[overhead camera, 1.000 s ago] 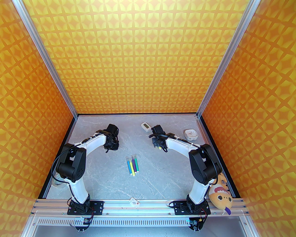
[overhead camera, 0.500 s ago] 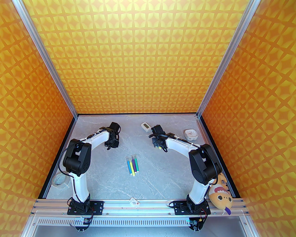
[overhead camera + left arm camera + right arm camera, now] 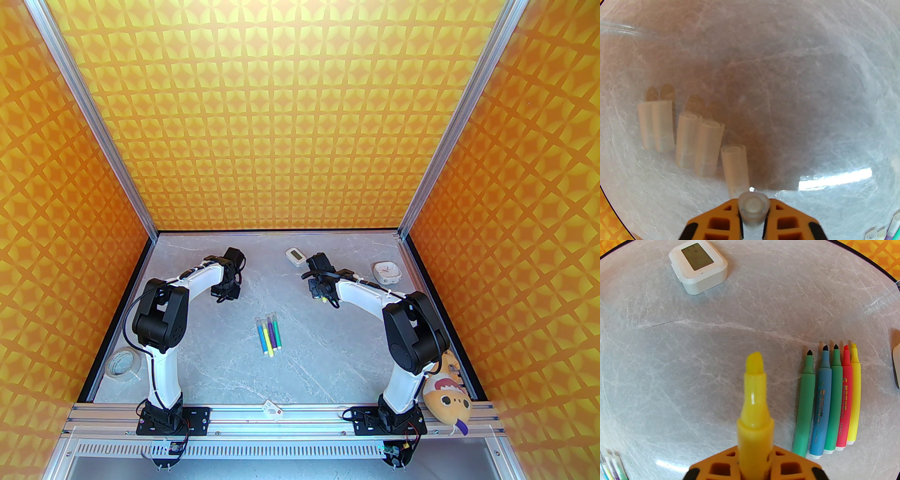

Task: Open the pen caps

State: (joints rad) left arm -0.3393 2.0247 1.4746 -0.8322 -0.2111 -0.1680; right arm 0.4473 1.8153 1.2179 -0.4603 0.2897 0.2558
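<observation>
Left claw (image 3: 753, 212) is clamped tight on a pale pen cap (image 3: 753, 202), far-left of the four capped pens (image 3: 268, 335) lying mid-bench (image 3: 328, 375); five loose caps (image 3: 709, 147) lie there too. Right claw (image 3: 755, 458), far-right of those pens, pinches a bare-tipped yellow pen (image 3: 754, 392), with five uncapped pens (image 3: 826, 404) alongside.

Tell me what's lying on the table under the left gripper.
Five loose pen caps lie in a row on the table ahead of the left gripper, which is shut on a sixth cap. That cap hides the nearest loose cap's near end and the table directly below.
</observation>
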